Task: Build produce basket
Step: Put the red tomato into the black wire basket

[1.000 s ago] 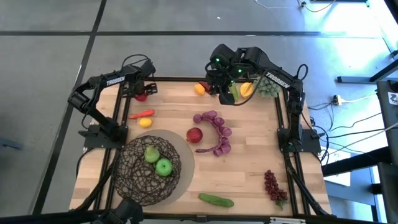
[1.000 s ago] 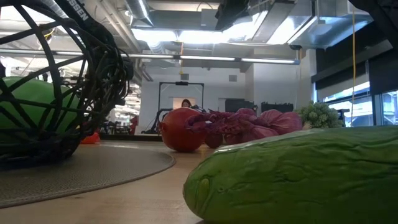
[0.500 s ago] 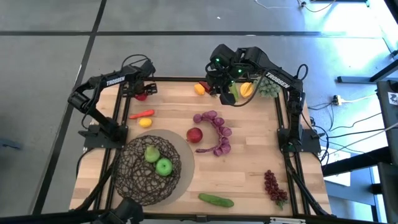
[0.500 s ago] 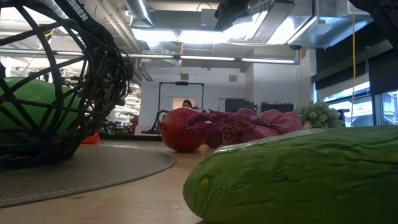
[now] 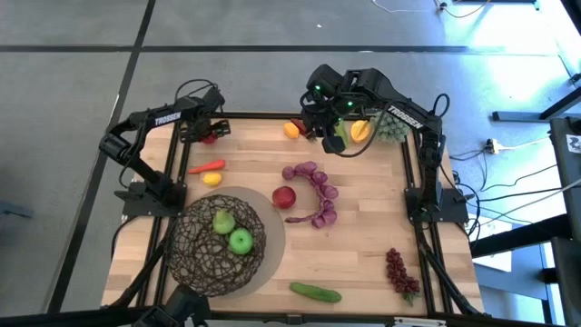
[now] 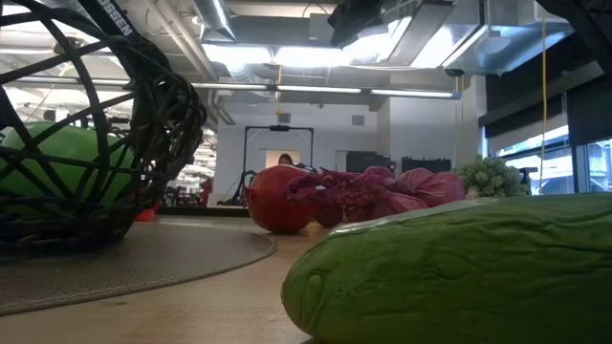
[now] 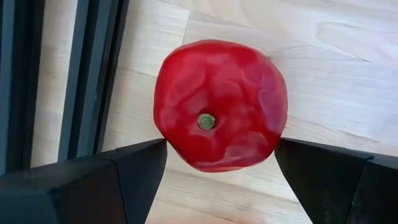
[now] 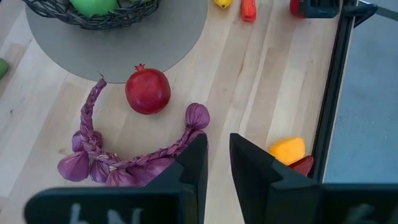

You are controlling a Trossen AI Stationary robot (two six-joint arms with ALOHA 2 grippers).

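Left pincer (image 7: 217, 165) hangs at the counter's (image 5: 363, 227) far left corner, fingers spread wide either side of a red tomato (image 7: 219, 104) without clamping it. Right pincer (image 8: 217, 168), fingers nearly together and gripping nothing, waits over the far edge. Nearer, the basket (image 5: 218, 247) sits on a grey mat (image 5: 270, 238), holding a green apple (image 5: 241, 242) and pear (image 5: 221, 223).

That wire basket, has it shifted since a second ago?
Yes. The basket slid slightly toward the red pomegranate, taking its mat along.
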